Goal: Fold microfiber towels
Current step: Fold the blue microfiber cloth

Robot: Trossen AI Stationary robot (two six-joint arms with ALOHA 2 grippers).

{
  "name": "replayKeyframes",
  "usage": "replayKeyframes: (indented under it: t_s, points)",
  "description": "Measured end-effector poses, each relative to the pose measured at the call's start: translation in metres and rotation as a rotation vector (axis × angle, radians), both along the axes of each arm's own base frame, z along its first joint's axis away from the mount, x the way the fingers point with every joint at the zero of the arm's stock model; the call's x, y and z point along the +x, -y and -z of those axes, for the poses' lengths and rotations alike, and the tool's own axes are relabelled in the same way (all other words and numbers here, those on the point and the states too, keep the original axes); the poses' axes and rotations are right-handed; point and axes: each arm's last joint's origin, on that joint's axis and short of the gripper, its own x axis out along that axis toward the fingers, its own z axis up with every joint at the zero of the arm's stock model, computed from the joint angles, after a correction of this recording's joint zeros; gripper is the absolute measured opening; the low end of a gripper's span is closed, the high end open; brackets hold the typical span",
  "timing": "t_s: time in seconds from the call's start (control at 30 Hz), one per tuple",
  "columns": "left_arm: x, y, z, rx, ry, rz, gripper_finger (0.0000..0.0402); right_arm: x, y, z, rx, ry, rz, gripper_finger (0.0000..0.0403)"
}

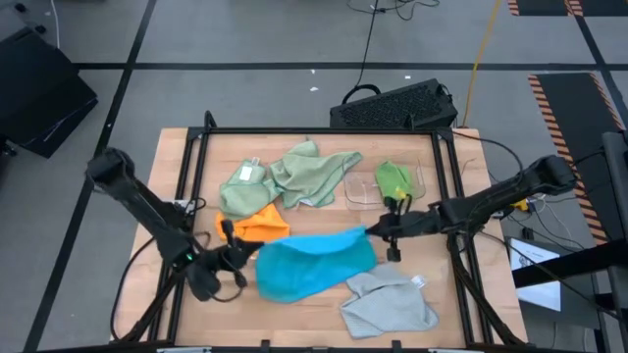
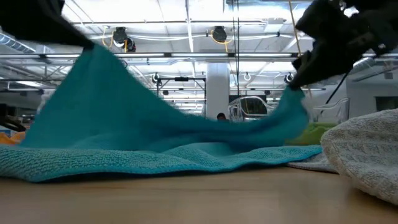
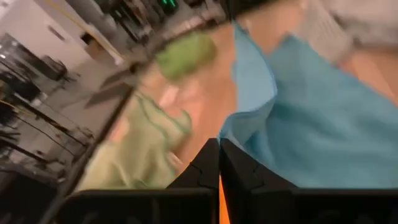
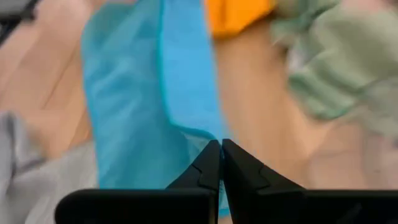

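Bright blue towel (image 1: 312, 265) spread mid-surface, a bit toward 6 o'clock, both ends lifted off the wooden surface (image 1: 461, 304). Left gripper (image 1: 238, 253) at the towel's 9 o'clock corner, jaws clenched on the blue cloth. Right gripper (image 1: 373, 231) at the 2 o'clock corner, jaws clamped on that corner too. Blue towel sagging between the two in the low view. Orange towel (image 1: 260, 224) touching the blue one's 11 o'clock edge. Two pale sage green towels (image 1: 289, 176) bunched together up around 12 o'clock. Bright green towel (image 1: 394, 178) sitting in the clear plastic tray (image 1: 359, 192) around 1 o'clock. Light grey towel (image 1: 388, 304) crumpled at 5 o'clock, just touching the blue one.
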Motion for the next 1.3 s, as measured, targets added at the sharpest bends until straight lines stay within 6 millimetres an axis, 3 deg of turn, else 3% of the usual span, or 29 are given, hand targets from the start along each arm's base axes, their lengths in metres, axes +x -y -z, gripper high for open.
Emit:
replayKeyframes:
  t_s: [0.17, 0.37, 0.57, 0.77, 0.9, 1.0, 1.1, 1.2, 1.3]
  points:
    - [-0.008, -0.007, -0.024, -0.124, 0.037, 0.069, 0.0006, -0.01, 0.004, -0.013, 0.002, 0.039, -0.002, 0.0006]
    - [-0.005, 0.006, -0.008, -0.366, -0.091, 0.183, 0.0006, -0.018, -0.004, -0.005, 0.058, -0.068, -0.054, 0.0006]
    - [0.003, 0.008, 0.007, -0.19, -0.08, 0.103, 0.0005, -0.014, -0.001, -0.007, -0.073, -0.005, 0.032, 0.0006]
    - [0.005, -0.024, -0.02, 0.116, 0.09, -0.168, 0.0004, -0.008, 0.019, -0.029, -0.286, 0.177, 0.187, 0.0006]
    - [0.004, -0.042, -0.028, 0.062, 0.064, -0.182, 0.0003, -0.009, 0.024, -0.033, -0.242, 0.201, 0.183, 0.0006]
    - [0.006, -0.038, -0.028, -0.11, 0.033, -0.069, 0.0004, -0.01, 0.019, -0.029, -0.154, 0.167, 0.12, 0.0006]
    - [0.009, -0.018, -0.036, -0.298, 0.02, 0.22, 0.0004, -0.011, 0.009, -0.028, -0.067, 0.169, 0.022, 0.0006]
    - [0.009, 0.004, -0.053, -0.387, 0.132, 0.481, 0.0003, -0.011, -0.005, -0.037, -0.021, 0.224, -0.039, 0.0005]
    - [0.0, 0.019, -0.073, -0.367, 0.302, 0.609, 0.0003, -0.011, -0.018, -0.054, -0.031, 0.244, -0.032, 0.0003]
